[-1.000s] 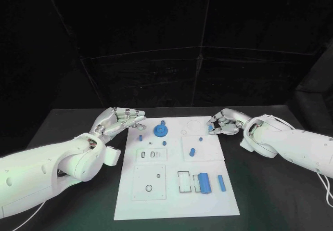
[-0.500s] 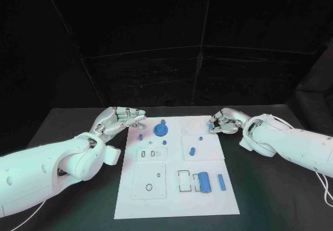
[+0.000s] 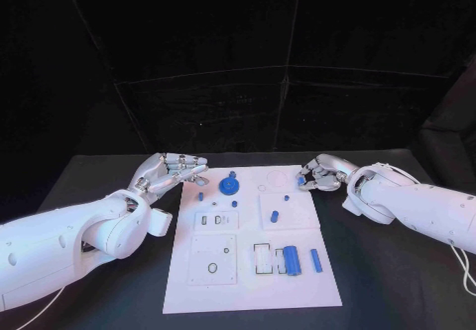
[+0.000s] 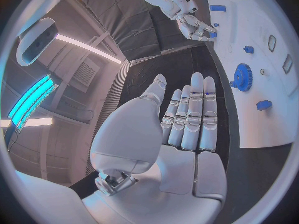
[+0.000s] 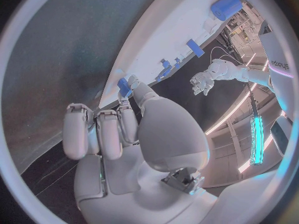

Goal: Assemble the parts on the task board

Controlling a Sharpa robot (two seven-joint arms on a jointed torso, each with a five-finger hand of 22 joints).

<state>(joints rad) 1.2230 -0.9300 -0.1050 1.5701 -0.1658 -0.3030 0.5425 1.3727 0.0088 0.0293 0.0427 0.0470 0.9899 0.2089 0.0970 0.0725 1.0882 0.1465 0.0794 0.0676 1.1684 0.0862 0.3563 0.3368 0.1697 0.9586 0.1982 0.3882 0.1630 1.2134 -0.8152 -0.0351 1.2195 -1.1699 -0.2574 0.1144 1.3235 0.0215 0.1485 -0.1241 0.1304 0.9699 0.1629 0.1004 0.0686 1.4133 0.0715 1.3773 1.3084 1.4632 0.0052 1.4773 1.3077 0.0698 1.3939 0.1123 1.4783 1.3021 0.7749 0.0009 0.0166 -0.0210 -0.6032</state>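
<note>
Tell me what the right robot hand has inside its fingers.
The right robot hand pinches a small blue part at the task board's far right corner. Its fingers cover most of the part, so its shape cannot be told.

black table [image 3: 99, 172] under board; dark curtain [image 3: 248, 82] behind.

Black matte table [image 3: 397, 275]: carries one item directly, a long white rectangular task board plate [image 3: 298, 289], lying flat in the middle, long axis running away from the robot. Dark table surface shows along both long sides of the plate and beyond its far end. Left wrist view: the same white plate [image 4: 261, 129] lies on the dark tabletop [image 4: 156, 69]. Right wrist view: the plate's white edge [image 5: 156, 40] against the dark table surface [image 5: 56, 59].
</note>
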